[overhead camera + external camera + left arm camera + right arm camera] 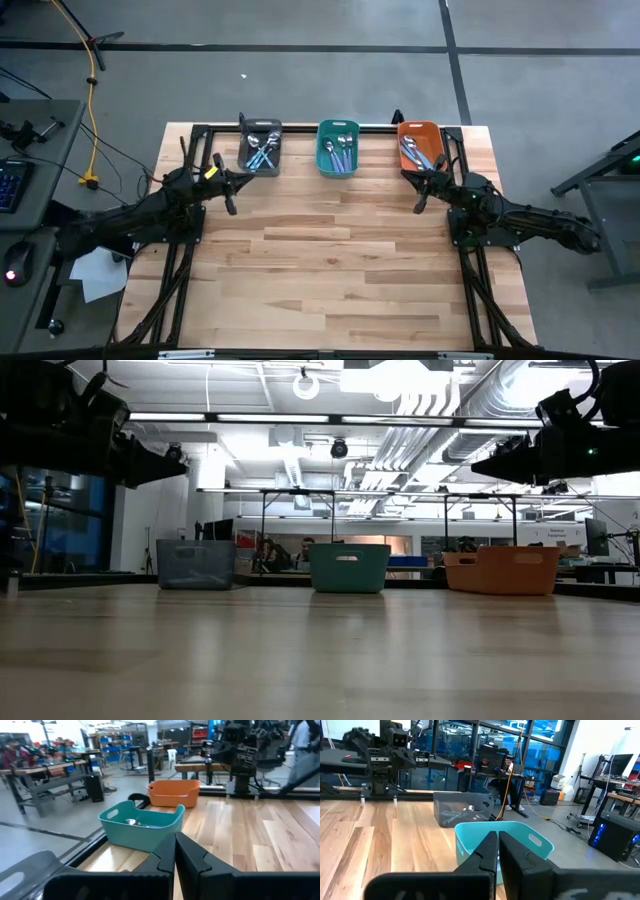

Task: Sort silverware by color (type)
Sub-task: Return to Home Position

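Note:
The silverware lies in three bins along the table's far edge. Spoons with light handles (262, 152) are in the dark grey bin (245, 152), others (340, 152) in the teal bin (325, 160), and more (414, 152) in the orange bin (432, 135). My left gripper (243, 181) hovers shut and level just near of the grey bin, its fingers (175, 845) pointing past the teal bin (142, 827). My right gripper (410, 180) hovers shut near the orange bin, its fingers (498, 842) pointing at the teal bin (520, 840). Neither holds anything.
The wooden tabletop (330, 260) stretches bare from the bins toward the near edge. A black frame (300, 128) runs along the table's far edge and sides. In the low view both arms hang high above the table (320, 650), left (150, 460) and right (500, 465).

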